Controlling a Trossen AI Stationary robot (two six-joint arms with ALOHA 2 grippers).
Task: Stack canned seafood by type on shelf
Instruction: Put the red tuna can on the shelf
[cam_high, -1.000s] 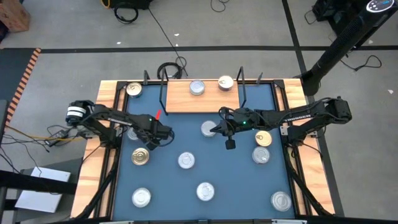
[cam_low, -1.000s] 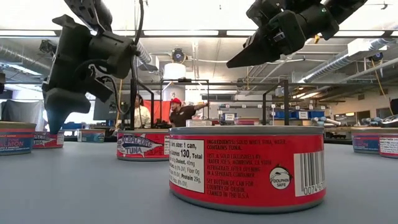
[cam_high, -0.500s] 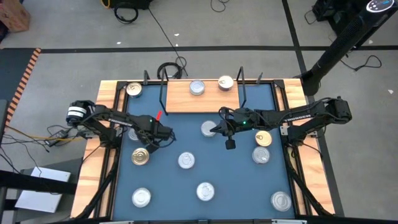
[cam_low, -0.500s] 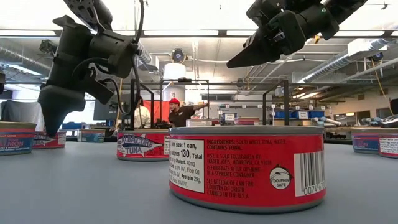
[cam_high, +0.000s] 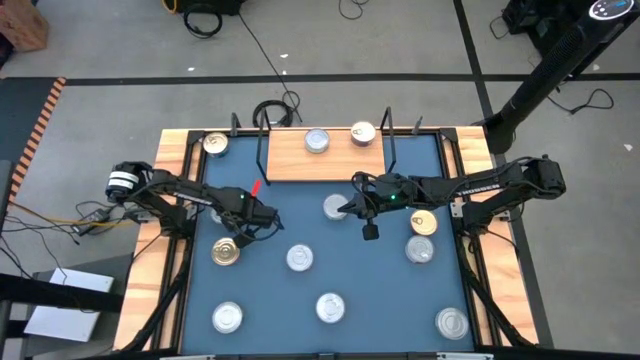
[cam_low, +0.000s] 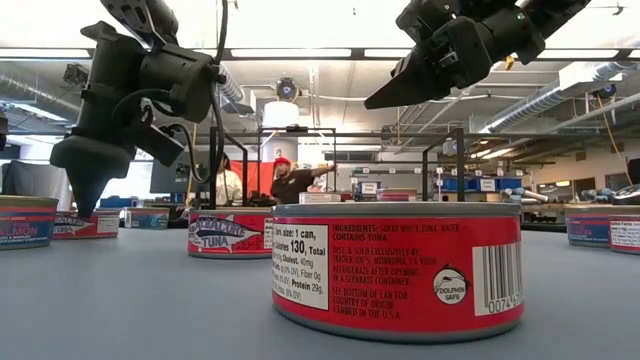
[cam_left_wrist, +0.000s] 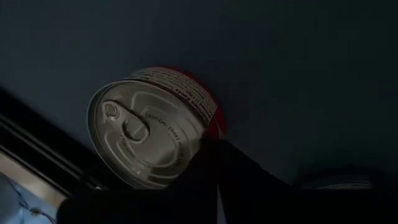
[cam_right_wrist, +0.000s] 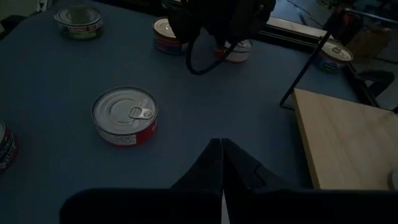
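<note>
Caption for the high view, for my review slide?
Two cans sit on the shelf; both shut grippers, left and right, hover over ten cans scattered on the blue table.

Shelf (cam_high: 322, 158) front half bare, 2 tins at back; wire uprights (cam_high: 262, 142) block its ends. Left gripper (cam_high: 266, 228) and right gripper (cam_high: 347, 210), both shut, flank open blue table (cam_high: 375, 290) mid; scattered cans (cam_high: 300, 258) elsewhere

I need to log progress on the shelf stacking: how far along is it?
Early on. Done: two cans sit side by side on the shelf, not stacked. In hand: nothing; the left end effector is shut, empty, near a gold-lidded can; the right end effector is shut beside another can. Left: about ten cans lie scattered over the blue table.
</note>
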